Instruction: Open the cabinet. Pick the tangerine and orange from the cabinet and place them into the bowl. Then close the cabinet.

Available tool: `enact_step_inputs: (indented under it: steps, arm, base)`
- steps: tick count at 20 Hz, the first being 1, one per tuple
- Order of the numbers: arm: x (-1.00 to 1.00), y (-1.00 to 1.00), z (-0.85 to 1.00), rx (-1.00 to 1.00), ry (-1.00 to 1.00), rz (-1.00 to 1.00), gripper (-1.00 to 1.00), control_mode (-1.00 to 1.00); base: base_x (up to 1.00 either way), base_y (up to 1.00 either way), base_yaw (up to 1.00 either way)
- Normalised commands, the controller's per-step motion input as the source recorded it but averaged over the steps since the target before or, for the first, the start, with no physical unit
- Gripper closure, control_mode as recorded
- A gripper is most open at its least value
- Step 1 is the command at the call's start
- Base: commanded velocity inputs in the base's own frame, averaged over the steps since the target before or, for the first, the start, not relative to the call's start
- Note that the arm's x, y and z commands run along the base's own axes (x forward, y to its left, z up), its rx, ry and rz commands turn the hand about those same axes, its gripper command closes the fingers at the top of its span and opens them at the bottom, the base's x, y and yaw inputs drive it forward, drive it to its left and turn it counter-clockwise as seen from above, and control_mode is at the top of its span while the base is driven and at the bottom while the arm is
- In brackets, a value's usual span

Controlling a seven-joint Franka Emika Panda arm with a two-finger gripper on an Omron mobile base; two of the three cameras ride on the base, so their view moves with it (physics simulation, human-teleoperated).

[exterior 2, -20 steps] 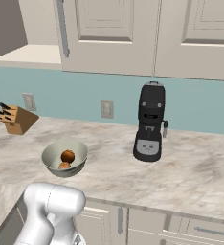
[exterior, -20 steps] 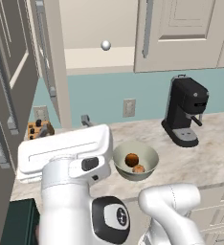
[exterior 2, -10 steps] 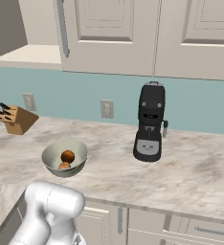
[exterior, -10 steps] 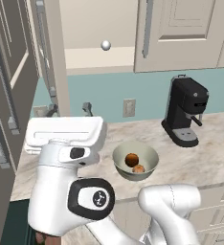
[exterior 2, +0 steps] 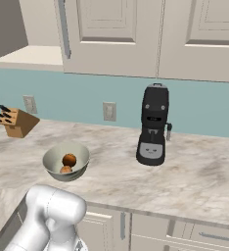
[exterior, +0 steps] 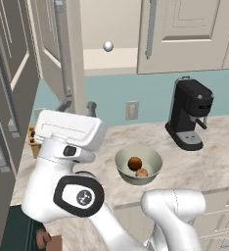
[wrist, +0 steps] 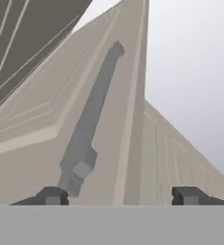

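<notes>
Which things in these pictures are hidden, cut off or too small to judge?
- Left base view: the beige wall cabinet inside is hidden by its open door and cut by the top edge.
- Pale grey-beige bowl: two small orange-brown fruits; which is which, too small.
- Hand view: the grey hand body is cut by the bottom edge.

Simulated kitchen interior. Backsplash wall (exterior 2: 87, 93): pale teal, with two white outlets (exterior 2: 109, 111) set just above the worktop. Countertop (exterior 2: 194, 166): marbled beige-grey stone, running the full width. Base cabinets (exterior 2: 150, 228): beige panelled fronts with grey bar pulls, below the counter edge. Tall cabinet (exterior: 4, 98): darker grey, panelled, long grey handles, standing at the left end. Black coffee machine (exterior 2: 153, 125): on the counter against the wall. Wooden knife block (exterior 2: 17, 122): at the far left, dark handles protruding. Lighting: even, soft, shadowless
</notes>
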Motion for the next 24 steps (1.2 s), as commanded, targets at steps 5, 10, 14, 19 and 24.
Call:
enact_step_inputs:
  steps: [5, 10, 14, 19, 24]
  arm:
    - [1.0, -0.65, 0.04, 0.25, 0.03, -0.28, -1.0, -1.0]
    - [1.0, -0.77, 0.0, 0.29, 0.07, -0.16, -1.0, -1.0]
    - [1.0, -0.65, 0.04, 0.26, 0.09, -0.12, -1.0, -1.0]
    - [1.0, -0.57, 0.12, 0.26, 0.15, -0.1, -1.0, -1.0]
    - [0.98, -0.34, 0.0, 0.09, 0.15, -0.01, -1.0, -1.0]
  base:
    - [0.0, 0.0, 0.0]
    - [0.0, 0.0, 0.0]
    - [0.0, 0.0, 0.0]
    - [0.0, 0.0, 0.0]
    - [0.0, 0.0, 0.0]
